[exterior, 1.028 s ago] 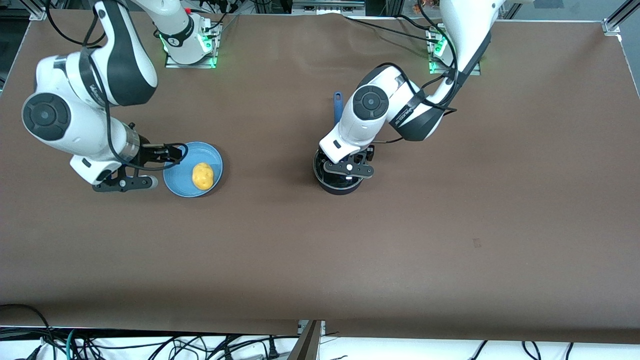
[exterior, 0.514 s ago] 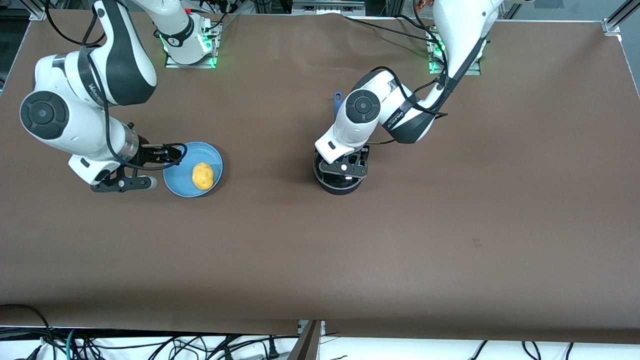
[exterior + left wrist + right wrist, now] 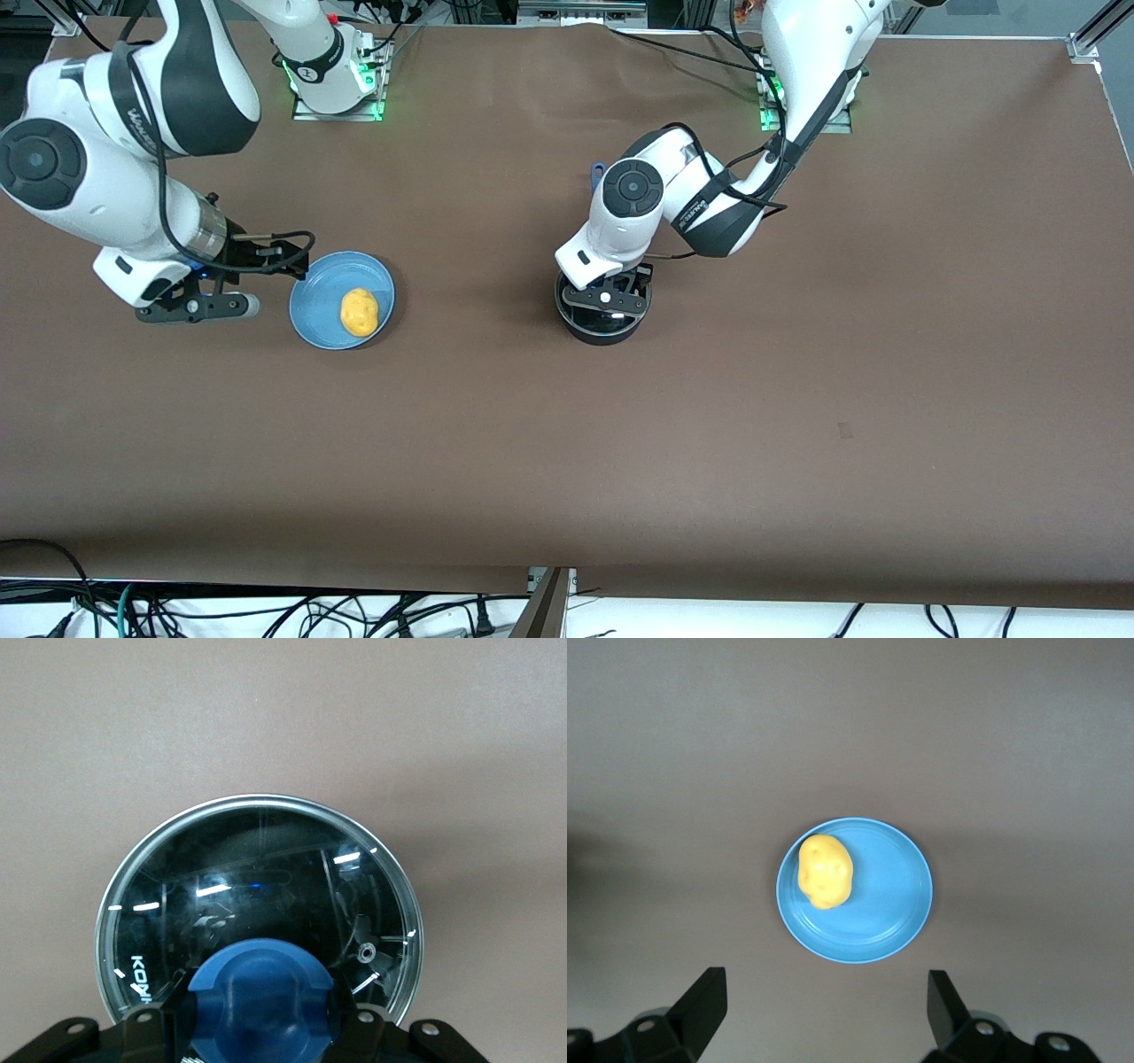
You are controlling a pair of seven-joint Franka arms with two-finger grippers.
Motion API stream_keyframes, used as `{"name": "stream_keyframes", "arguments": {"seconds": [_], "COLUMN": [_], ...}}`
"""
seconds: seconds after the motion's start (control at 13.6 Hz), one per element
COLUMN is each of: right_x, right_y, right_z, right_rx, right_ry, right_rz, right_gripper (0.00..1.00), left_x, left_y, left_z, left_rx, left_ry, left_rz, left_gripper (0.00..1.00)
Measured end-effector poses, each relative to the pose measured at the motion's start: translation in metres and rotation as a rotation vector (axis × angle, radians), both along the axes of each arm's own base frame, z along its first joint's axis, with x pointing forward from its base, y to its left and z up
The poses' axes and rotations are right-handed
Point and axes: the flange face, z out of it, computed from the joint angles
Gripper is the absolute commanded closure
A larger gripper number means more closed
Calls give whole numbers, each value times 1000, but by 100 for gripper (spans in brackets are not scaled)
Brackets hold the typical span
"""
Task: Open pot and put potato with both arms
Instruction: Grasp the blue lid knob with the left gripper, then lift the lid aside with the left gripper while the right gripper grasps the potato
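Note:
The black pot (image 3: 603, 326) stands mid-table, its blue handle (image 3: 598, 172) pointing toward the bases and mostly hidden by the left arm. Its glass lid (image 3: 257, 877) is on. My left gripper (image 3: 608, 300) is right above it, and its fingers (image 3: 177, 1001) are shut on the lid's blue knob (image 3: 261, 988) from both sides. The yellow potato (image 3: 359, 311) lies on a flat blue plate (image 3: 314, 319); the right wrist view shows the potato (image 3: 825, 871) too. My right gripper (image 3: 197, 307) is open and empty, high over the table beside the plate, toward the right arm's end.
The brown table (image 3: 709, 425) stretches wide between the plate and the pot and toward the front camera. Cables run along the table's edge nearest that camera and round both arm bases.
My right gripper has risen a little. My left arm has shifted slightly and settled over the pot lid.

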Motion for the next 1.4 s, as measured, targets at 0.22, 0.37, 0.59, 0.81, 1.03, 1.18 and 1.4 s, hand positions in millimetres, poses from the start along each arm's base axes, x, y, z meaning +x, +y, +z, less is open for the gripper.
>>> {"name": "stream_keyframes", "arguments": {"seconds": [0.22, 0.37, 0.59, 0.81, 1.03, 1.18, 1.4], "right_x": [-4, -5, -2, -2, -11, -17, -14], "right_y": [-3, -4, -3, -3, -3, -2, 4], "right_z": [13, 14, -5, -57, -111, -144, -189], "right_rx": [2, 2, 1, 5, 15, 20, 31], "right_ry": [-11, -11, -4, -21, -57, -72, -84], "right_rz": [7, 8, 8, 8, 9, 11, -1], "right_gripper": [0, 0, 0, 0, 0, 0, 0], "left_x": [0, 2, 7, 20, 43, 67, 101], "left_y": [0, 0, 6, 44, 110, 173, 277], "left_z": [1, 6, 46, 108, 152, 161, 155], "left_rx": [1, 3, 33, 69, 105, 123, 114], "left_ry": [-1, -1, -3, -27, -30, -1, 34], "left_rz": [0, 1, 7, 62, 97, 28, -52], "left_gripper": [74, 75, 75, 75, 75, 75, 74]}}
